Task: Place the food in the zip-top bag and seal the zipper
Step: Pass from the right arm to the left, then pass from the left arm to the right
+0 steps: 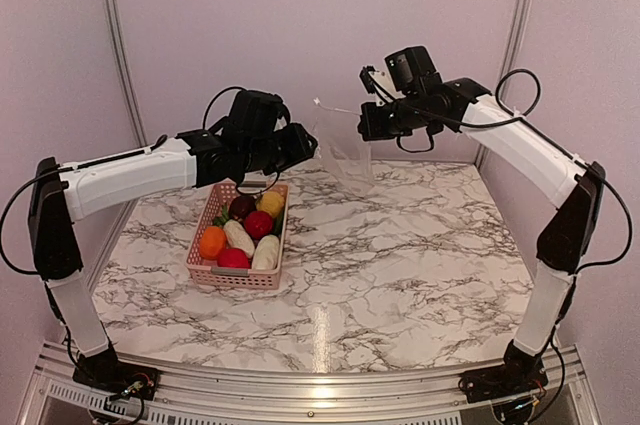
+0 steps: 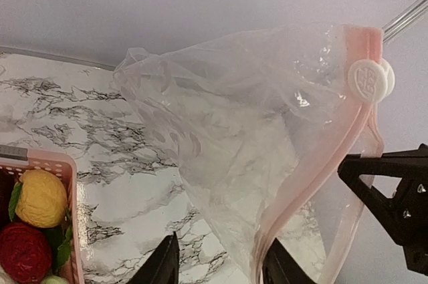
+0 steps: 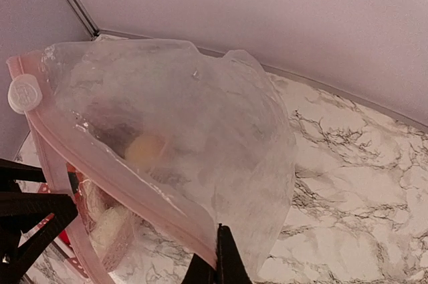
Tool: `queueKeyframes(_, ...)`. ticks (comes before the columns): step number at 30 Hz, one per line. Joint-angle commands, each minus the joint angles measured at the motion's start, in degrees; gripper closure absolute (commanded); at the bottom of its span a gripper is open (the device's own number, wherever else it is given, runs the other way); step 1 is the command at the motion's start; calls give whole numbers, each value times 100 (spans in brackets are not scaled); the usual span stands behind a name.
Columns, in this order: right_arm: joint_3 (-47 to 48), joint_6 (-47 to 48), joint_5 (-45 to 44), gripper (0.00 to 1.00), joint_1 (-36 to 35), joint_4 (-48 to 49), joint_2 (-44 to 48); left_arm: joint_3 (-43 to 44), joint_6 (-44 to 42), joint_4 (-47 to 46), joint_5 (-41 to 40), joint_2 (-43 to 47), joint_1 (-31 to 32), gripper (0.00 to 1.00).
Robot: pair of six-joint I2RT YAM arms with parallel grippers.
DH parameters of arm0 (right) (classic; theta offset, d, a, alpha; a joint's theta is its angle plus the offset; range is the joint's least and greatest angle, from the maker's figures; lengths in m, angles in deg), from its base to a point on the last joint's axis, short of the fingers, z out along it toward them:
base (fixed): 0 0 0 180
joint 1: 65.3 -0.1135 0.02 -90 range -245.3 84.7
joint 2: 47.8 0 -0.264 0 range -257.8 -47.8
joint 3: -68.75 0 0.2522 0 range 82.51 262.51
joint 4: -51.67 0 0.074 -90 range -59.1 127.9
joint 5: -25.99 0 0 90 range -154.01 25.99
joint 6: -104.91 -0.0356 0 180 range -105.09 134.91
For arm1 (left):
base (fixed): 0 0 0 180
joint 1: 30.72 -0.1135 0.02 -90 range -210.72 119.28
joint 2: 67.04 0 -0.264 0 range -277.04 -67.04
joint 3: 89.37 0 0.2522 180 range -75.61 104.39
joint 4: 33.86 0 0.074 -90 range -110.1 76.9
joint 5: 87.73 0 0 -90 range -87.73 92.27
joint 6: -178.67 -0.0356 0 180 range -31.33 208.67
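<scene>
The clear zip-top bag (image 1: 345, 160) hangs in the air between my two grippers, above the back of the table. Its pink zipper strip (image 2: 314, 177) carries a white slider (image 2: 368, 80). My right gripper (image 3: 215, 264) is shut on the bag's zipper edge (image 3: 134, 184). My left gripper (image 2: 221, 267) is open, and the zipper strip passes between its fingers, close to the right finger (image 2: 277, 267). The food (image 1: 245, 230) lies in the pink basket: yellow (image 2: 41, 197), red (image 2: 23, 250), orange (image 1: 212, 242), dark purple (image 1: 241, 207) and white (image 1: 266, 252) pieces. The bag looks empty.
The pink lattice basket (image 1: 235, 278) stands on the marble table left of centre, below my left gripper (image 1: 308, 145). My right gripper (image 1: 365, 128) is just right of the bag. Walls with metal rails close in the back and the sides.
</scene>
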Motion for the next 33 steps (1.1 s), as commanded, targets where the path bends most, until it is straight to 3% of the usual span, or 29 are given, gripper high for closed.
queueKeyframes(1,-30,-126,327,100,21,43,-59,4,-128,-336,579,-117,4,52)
queueKeyframes(10,-45,-195,618,100,15,210,-183,149,171,-537,1258,-493,22,46)
queueKeyframes(17,119,-80,841,100,-61,-32,-343,776,254,647,230,-742,4,55)
queueKeyframes(18,100,-58,936,100,-69,-44,-357,792,246,650,154,-757,-2,58)
queueKeyframes(20,79,-56,1035,99,-88,-86,-390,766,242,484,254,-795,-19,78)
queueKeyframes(24,33,-129,970,76,-116,-244,-476,711,372,136,660,-861,-20,99)
queueKeyframes(27,-46,-208,915,72,-117,-280,-481,632,360,-33,760,-825,-9,100)
queueKeyframes(33,-129,-271,713,81,-114,-412,-477,597,345,-15,681,-775,-9,100)
